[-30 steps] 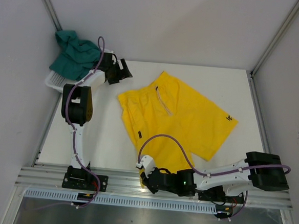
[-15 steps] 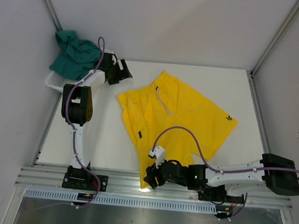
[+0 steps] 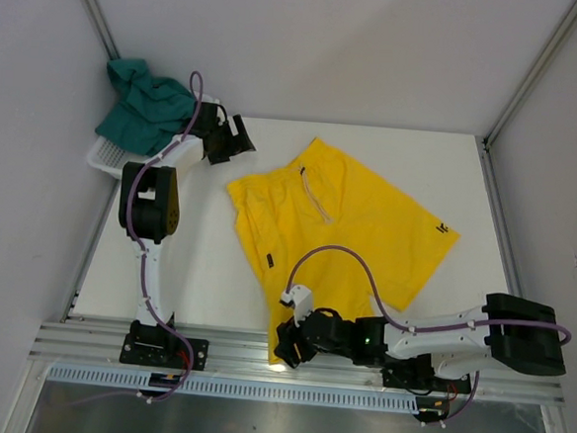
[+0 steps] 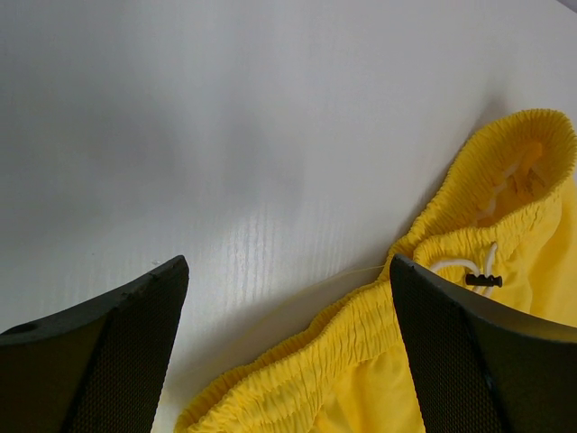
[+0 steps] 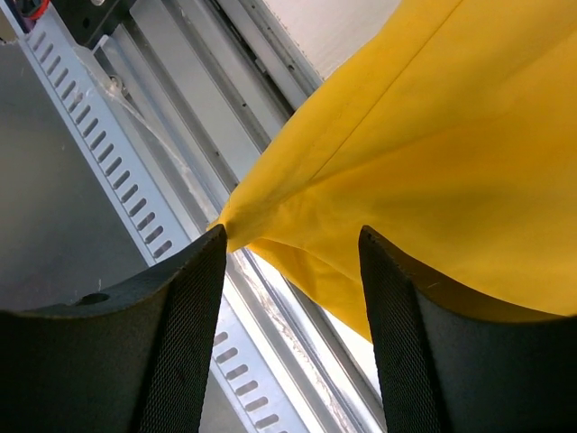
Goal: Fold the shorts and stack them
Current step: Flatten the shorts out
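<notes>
Yellow shorts (image 3: 347,231) spread mid-frame on bench (image 3: 206,260); teal shorts (image 3: 143,102) heaped upper left. Left pincer (image 4: 288,298) wide, empty. Right pincer (image 5: 293,262) parted around overhanging leg corner, nothing clamped: corner may be snagged on rail (image 5: 180,135).

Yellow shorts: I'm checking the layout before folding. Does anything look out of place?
Yes. One leg corner of the yellow shorts hangs past the near edge of the table, over the metal rail, at the open right hand.
</notes>
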Controlling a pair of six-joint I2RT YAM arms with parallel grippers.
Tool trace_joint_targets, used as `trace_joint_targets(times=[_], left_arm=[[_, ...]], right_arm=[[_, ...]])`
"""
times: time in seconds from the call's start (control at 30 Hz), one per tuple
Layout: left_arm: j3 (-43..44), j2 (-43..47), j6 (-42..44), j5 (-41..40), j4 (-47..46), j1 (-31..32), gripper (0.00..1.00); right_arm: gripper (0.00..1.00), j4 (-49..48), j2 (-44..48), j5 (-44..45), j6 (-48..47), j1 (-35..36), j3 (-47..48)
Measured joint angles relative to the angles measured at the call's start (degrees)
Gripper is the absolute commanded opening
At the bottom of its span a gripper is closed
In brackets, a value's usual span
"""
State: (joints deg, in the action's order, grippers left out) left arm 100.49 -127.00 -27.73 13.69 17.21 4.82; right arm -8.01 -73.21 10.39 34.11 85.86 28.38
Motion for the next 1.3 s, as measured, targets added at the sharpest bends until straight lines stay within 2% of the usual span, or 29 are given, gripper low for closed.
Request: trace_joint_targets(times=[0.3, 0.4, 0.43, 0.53, 0.6, 0.77, 0.93, 1.1, 1.3], left_arm=[[0.22, 0.00, 0.57, -1.16, 1.46, 0.00, 0.94], [0.37, 0.00, 0.85, -1.53, 2.47, 0.00, 0.91], [0.37, 0.00, 0.87, -1.51, 2.62, 0.00, 0.91], [0.37, 0.00, 1.40, -1.07, 2.86, 0.00, 0.90], [-0.22, 0.09, 1.86, 0.00, 2.16, 0.00, 0.90], [-4.61, 0.57, 2.86, 3.04, 0.81, 0.00, 0.89], [-8.48, 2.03, 3.32, 5.03, -0.37, 0.00, 0.87], [-14.47, 6.21, 3.41, 6.32, -1.07, 0.02, 0.77], [-17.40, 8.46, 3.63, 9.11, -2.47, 0.02, 0.70]], right_arm=[[0.61, -0.66, -4.66, -0.81, -0.04, 1.36, 3.98], [0.44, -0.87, -6.25, -0.85, -0.31, 1.40, 5.22], [0.29, -0.85, -6.80, -0.83, -0.35, 1.40, 5.55], [0.08, -0.42, -8.00, -0.39, 0.17, 1.38, 6.36], [0.00, 0.13, -8.02, -0.07, 0.61, 0.98, 6.36], [0.00, 3.26, -6.49, 0.98, 1.68, -2.64, 5.64], [0.00, 9.46, 0.26, 3.08, 2.82, -6.47, 2.75], [0.00, 13.73, 7.02, 4.98, 4.04, -7.23, -0.13], [0.00, 17.68, 9.70, 6.36, 5.44, -7.26, -2.03]])
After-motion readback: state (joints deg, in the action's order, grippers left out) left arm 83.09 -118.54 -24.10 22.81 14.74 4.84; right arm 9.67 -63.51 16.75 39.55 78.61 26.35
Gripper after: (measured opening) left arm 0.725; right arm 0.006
